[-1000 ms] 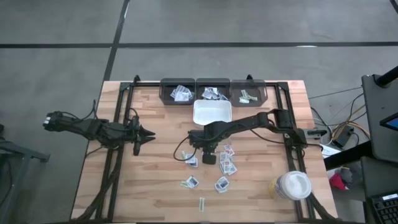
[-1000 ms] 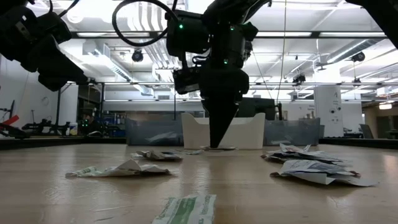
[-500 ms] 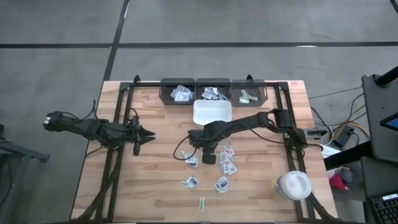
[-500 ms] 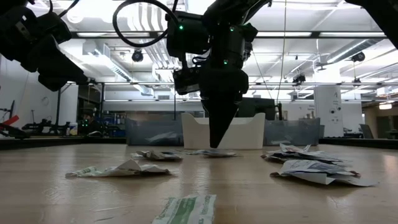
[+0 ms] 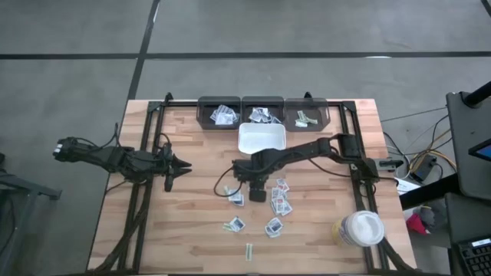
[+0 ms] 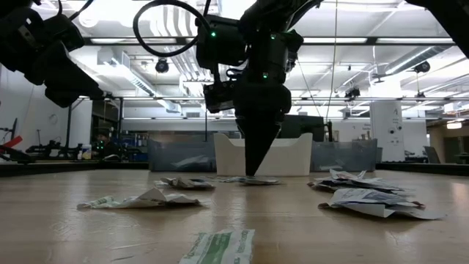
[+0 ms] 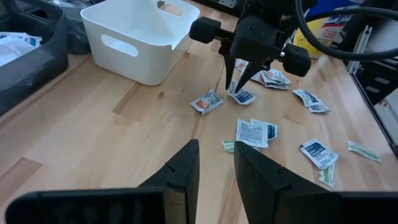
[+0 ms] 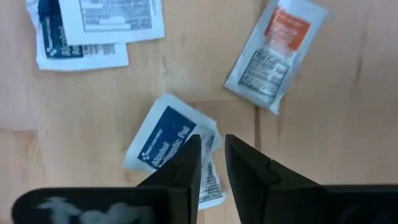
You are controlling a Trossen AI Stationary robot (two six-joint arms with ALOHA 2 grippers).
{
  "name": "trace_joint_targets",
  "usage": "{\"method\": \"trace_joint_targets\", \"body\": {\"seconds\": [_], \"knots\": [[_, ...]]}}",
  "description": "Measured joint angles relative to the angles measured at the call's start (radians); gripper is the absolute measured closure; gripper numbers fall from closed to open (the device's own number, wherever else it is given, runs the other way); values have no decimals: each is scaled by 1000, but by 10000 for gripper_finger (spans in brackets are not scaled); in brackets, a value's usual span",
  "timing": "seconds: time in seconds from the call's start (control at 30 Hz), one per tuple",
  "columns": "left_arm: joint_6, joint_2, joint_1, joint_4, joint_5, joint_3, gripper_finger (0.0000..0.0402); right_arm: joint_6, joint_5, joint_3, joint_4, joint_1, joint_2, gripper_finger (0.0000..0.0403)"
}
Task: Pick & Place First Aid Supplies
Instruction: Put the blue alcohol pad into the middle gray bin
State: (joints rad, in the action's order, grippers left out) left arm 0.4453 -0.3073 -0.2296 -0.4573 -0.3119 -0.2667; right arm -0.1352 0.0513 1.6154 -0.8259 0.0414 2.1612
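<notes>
Several small flat first aid packets (image 5: 281, 201) lie loose on the wooden table, nearer than the white tray (image 5: 242, 140). My right gripper (image 5: 258, 193) points straight down over them, its fingers open only a narrow gap. It hovers just above a white packet with blue print (image 8: 166, 147). A red-printed packet (image 8: 273, 53) and two overlapping white packets (image 8: 99, 28) lie flat beside it. My left gripper (image 5: 186, 165) waits over the table's left half, level, with a small gap between its fingers (image 7: 186, 165), pointing toward the packets.
Three dark bins (image 5: 263, 113) holding packets stand along the far edge behind the tray. A round white-lidded jar (image 5: 362, 228) sits at the near right corner. More packets (image 5: 235, 224) and a narrow strip (image 5: 249, 250) lie toward the near edge. Bare wood shows on the left.
In the low view a packet beside my right gripper's fingertips has come to lie lower and flatter on the table than a second ago. The gripper itself has stayed almost in place.
</notes>
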Motion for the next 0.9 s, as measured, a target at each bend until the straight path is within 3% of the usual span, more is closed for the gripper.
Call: {"method": "trace_joint_targets", "body": {"seconds": [0.37, 0.7, 0.9], "knots": [[0, 0, 0, 0, 0, 0, 307, 8, -2, -15, 25, -6, 1, 358], [0, 0, 0, 0, 0, 0, 307, 6, -2, -26, 26, -6, 2, 356], [0, 0, 0, 0, 0, 0, 307, 4, -2, -46, 29, -6, 1, 387]]}}
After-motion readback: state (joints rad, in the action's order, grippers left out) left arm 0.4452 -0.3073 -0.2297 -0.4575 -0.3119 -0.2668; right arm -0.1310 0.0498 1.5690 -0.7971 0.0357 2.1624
